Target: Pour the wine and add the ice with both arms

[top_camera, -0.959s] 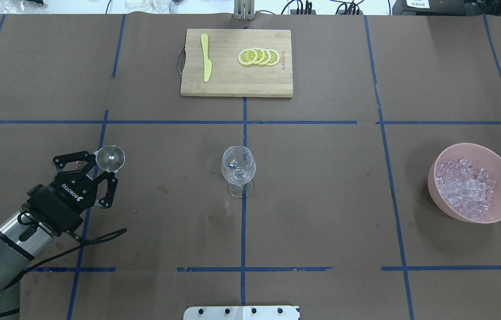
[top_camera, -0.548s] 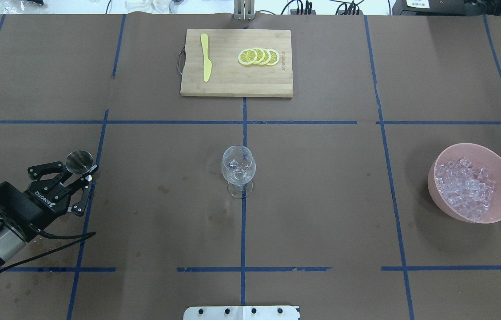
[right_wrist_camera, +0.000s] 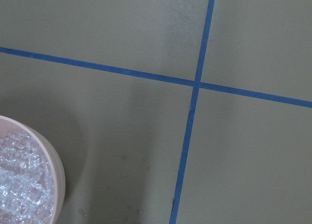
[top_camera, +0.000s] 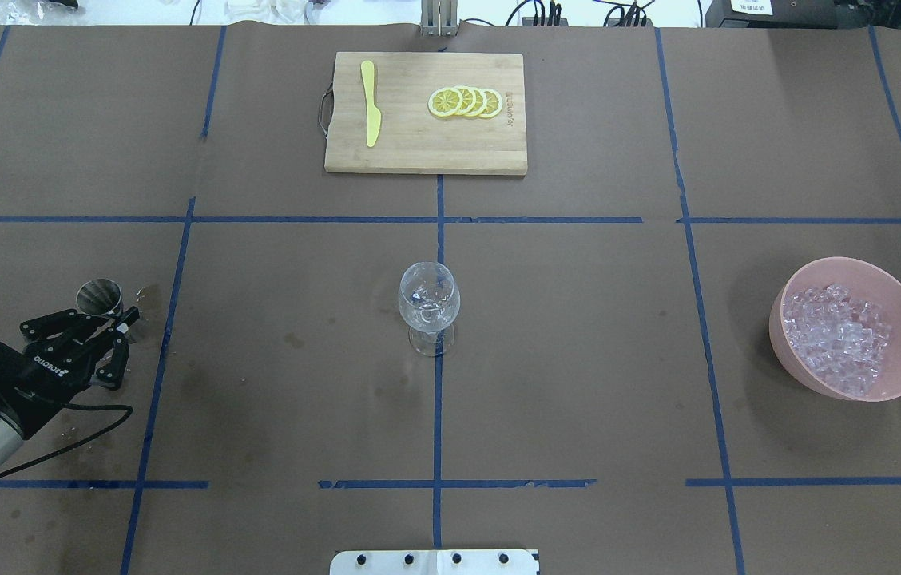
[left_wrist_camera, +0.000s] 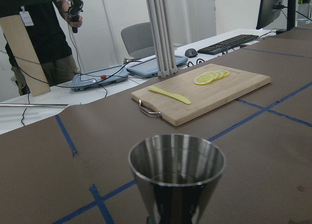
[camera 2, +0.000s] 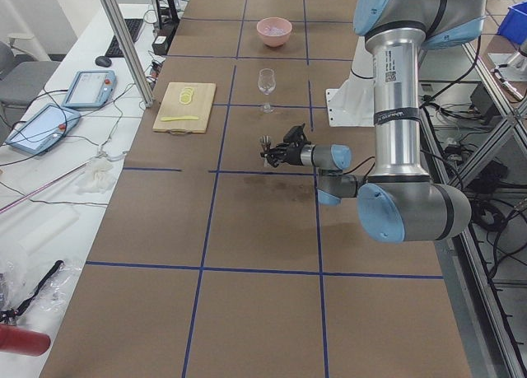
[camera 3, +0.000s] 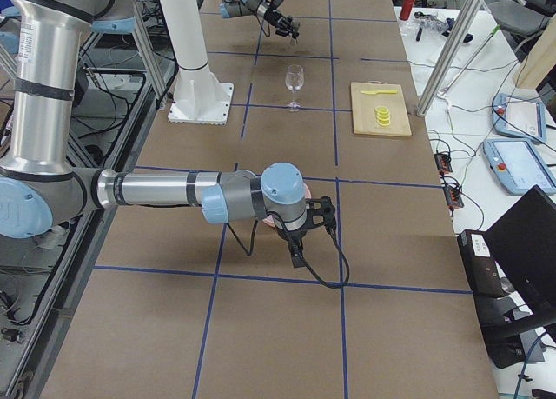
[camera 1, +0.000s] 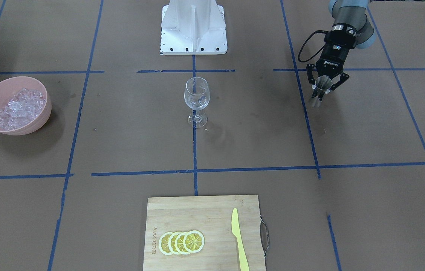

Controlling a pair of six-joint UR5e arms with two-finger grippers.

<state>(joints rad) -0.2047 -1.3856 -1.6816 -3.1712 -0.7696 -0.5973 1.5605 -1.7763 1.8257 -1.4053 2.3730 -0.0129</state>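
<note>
My left gripper (top_camera: 109, 318) is shut on a steel jigger (top_camera: 99, 297) and holds it upright, low over the table at its left side. The jigger also shows in the front view (camera 1: 322, 84), and its open mouth shows at the lower middle of the left wrist view (left_wrist_camera: 176, 160). A clear stemmed wine glass (top_camera: 428, 307) stands at the table's middle, far from the gripper. The ice (top_camera: 838, 335) is heaped in a pink bowl (top_camera: 779, 331) at the right. My right gripper (camera 3: 327, 215) shows only in the exterior right view, by the bowl. That gripper is open.
A wooden cutting board (top_camera: 418, 152) lies at the far middle with several lemon slices (top_camera: 466, 102) and a yellow knife (top_camera: 371, 104). Small wet spots (top_camera: 148, 294) glint beside the jigger. The white base block (camera 1: 193, 26) stands at the robot's edge.
My left gripper has moved left and back toward the robot with the jigger. The jigger has turned from tipped to upright and sits lower.
</note>
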